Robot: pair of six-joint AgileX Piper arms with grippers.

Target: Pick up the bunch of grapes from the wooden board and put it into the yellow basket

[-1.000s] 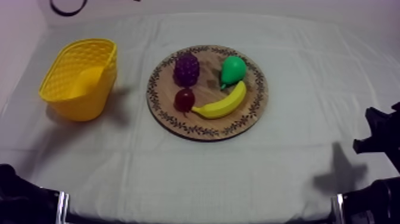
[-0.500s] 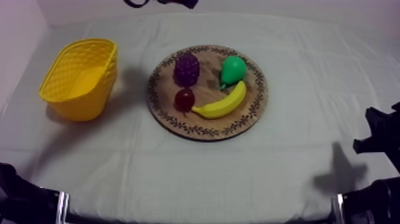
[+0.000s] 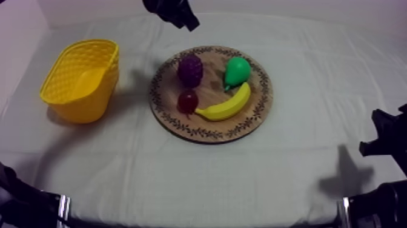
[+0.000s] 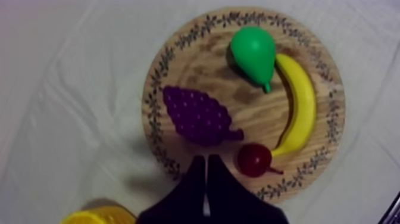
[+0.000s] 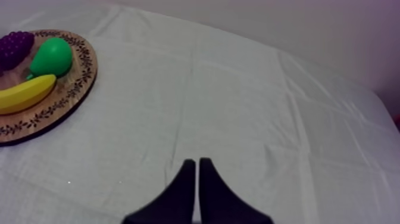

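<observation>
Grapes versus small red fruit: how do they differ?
The bunch of grapes is purple, bumpy and larger; the small red fruit is dark red, smooth and round. The grapes lie apart from the banana; the red fruit sits by its end. Both rest on the wooden board.

Purple grapes [image 3: 189, 69] lie on the board [image 3: 258, 100] (yellow basket [image 3: 91, 103] apart).

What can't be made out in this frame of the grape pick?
Left wrist view: yellow basket mostly cut off by the edge; a stretch of the wooden board's rim hidden under the left gripper.
Right wrist view: bunch of grapes partly cut off by the edge.
</observation>
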